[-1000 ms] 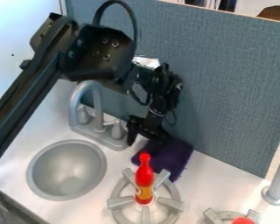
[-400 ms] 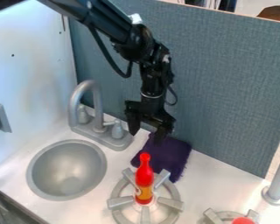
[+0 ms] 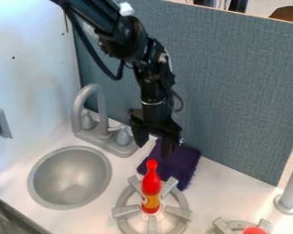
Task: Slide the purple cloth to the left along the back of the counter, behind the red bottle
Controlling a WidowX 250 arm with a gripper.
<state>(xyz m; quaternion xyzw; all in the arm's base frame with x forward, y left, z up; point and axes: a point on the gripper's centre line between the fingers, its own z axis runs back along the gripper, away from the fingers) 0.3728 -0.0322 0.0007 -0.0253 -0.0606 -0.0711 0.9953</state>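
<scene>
So you've got a round grey sink (image 3: pixel 69 171) with a faucet (image 3: pixel 102 114) beside it, a red bottle (image 3: pixel 151 186) upright on a grey burner (image 3: pixel 126 211), plus a blue-grey partition (image 3: pixel 241 91) along your white worktop (image 3: pixel 228 187) and a grey pole (image 3: pixel 291 189) near the right edge.

Black jointed arm with a looping cable.

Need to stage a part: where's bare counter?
Widest: between the purple cloth and the gray pole. Narrower: between the sink and the bottle's burner. Crowded: cloth, red bottle and burner bunch together, with the hand hanging close by the cloth.
</scene>
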